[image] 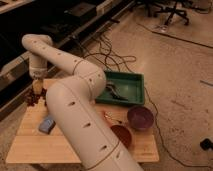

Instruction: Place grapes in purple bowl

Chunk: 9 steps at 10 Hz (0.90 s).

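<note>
At the far-left edge of the counter [30, 142], grapes [34, 96] are right under the gripper [36, 89]; can't tell if it has hold of them. Target purple bowl [140, 118] is well apart and looks empty. Carry and drop not yet done.

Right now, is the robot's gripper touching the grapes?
Cannot tell. The camera view shows the gripper right above the grapes at the table's corner, overlapping them, so neither contact nor gap shows plainly.
</note>
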{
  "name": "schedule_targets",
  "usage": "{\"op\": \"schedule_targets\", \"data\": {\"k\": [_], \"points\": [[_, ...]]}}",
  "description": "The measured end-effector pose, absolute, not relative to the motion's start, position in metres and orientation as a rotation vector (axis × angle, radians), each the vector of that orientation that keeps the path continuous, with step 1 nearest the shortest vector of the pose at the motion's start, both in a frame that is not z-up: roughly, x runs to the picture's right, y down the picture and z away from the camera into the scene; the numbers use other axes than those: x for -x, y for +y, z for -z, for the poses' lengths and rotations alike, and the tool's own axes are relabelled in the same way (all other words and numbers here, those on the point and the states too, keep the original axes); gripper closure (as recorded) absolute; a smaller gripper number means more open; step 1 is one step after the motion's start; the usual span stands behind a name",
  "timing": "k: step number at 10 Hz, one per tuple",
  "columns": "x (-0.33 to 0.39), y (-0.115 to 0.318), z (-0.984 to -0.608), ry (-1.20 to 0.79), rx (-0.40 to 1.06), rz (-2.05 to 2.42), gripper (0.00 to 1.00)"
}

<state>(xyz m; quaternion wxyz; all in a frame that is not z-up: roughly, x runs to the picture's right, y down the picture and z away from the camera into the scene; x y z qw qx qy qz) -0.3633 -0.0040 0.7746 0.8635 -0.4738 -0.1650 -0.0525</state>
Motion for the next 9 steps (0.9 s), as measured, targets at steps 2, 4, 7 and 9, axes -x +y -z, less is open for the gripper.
{"op": "schedule_targets", "data": {"k": [2, 4, 7, 9], "points": [[0.344, -0.011, -0.755, -0.293, 0.986, 0.109, 1.0], [0.325, -0.011, -0.741, -0.259, 0.983, 0.101, 1.0], [0.302, -0.004, -0.723, -0.218, 0.984, 0.093, 1.0], [0.284, 0.001, -0.71, -0.194, 0.984, 0.077, 1.0]]}}
